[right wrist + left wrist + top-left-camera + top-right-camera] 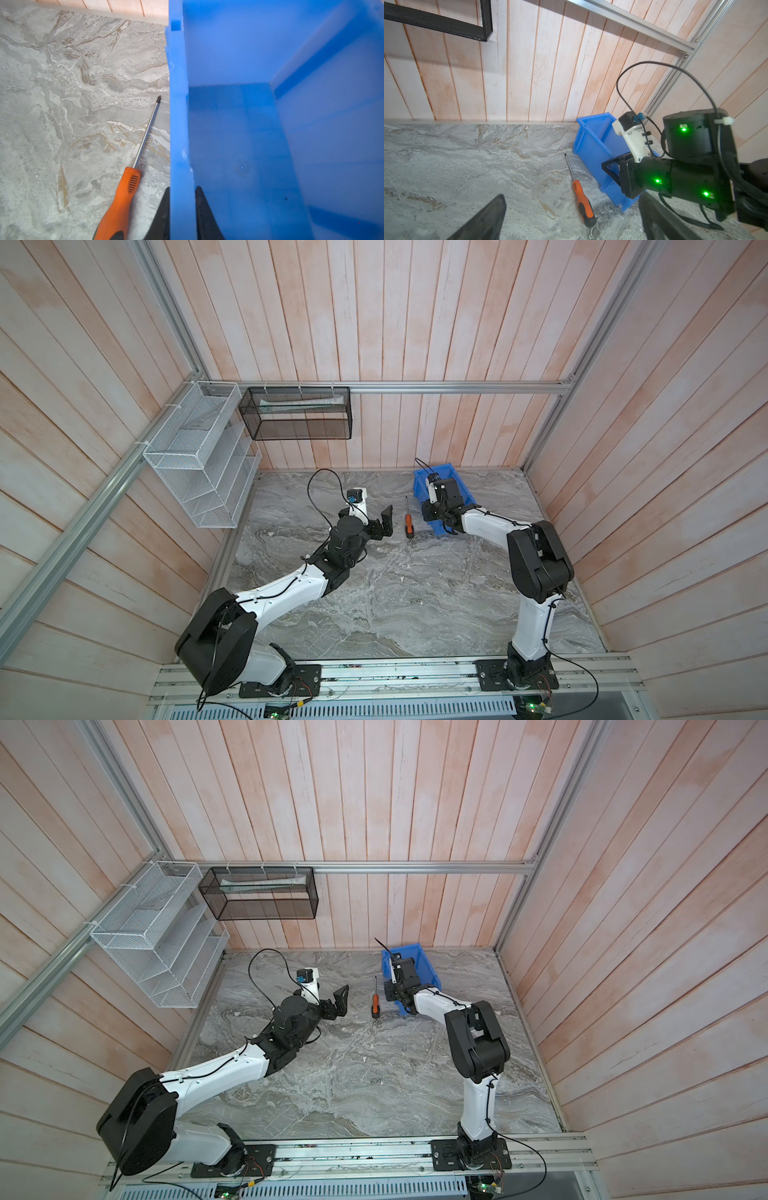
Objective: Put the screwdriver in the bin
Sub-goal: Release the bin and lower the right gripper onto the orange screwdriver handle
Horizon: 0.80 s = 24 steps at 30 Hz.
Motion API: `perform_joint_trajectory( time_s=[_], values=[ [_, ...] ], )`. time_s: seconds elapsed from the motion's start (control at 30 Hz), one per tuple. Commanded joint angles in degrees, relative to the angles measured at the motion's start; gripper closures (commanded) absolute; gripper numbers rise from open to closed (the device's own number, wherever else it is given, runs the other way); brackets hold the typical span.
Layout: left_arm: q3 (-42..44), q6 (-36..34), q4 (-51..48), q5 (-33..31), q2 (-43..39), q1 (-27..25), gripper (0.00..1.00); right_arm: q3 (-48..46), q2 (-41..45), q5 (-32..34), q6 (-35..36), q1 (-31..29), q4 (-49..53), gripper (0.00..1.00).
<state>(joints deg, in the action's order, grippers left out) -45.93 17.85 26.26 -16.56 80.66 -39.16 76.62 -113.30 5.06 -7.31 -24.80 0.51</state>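
Pinching the bin (178,93) wall with my right fingers (164,209); left fingers (387,517) spread wide, empty. Screwdriver (408,519) lies flat on the bench (374,593) just beside the bin. Likely light, rigid; take the orange handle, thin shaft looks slippery.

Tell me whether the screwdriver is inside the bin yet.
No: the screwdriver lies on the marble tabletop, outside the bin, alongside its wall.
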Motion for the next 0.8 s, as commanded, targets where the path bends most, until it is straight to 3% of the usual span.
perform_joint_trajectory(
  time_s=[0.0, 0.2, 0.23, 0.37, 0.53, 0.77],
  values=[
    [-0.22, 0.31, -0.22, 0.55, -0.21, -0.04, 0.0, 2.47, -2.23, 3.39, -0.33, -1.48, 3.83, 0.85],
    [0.97, 0.32, 1.0, 0.51, -0.99, -0.05, 0.0, 2.66, -0.33, 4.82, -0.6, -2.13, 5.16, 0.64],
    [1.07, 0.41, 1.0, 0.47, -0.99, -0.05, 0.0, 2.9, 0.68, 5.94, -0.6, -2.52, 5.73, 0.49],
    [1.2, 0.39, 1.19, 0.65, -1.0, -0.04, 0.0, 3.45, 4.71, 8.44, -0.66, -4.82, 6.87, 0.25],
    [1.01, 0.61, 0.98, 1.92, -0.89, 0.48, 0.0, 2.03, 8.0, 3.18, -5.04, -6.64, 5.5, 0.25],
    [6.89, 2.38, 6.49, 1.09, -4.62, 1.23, 0.0, -0.04, 3.7, -3.87, -12.29, -7.03, 3.99, 0.31]
  ],
)
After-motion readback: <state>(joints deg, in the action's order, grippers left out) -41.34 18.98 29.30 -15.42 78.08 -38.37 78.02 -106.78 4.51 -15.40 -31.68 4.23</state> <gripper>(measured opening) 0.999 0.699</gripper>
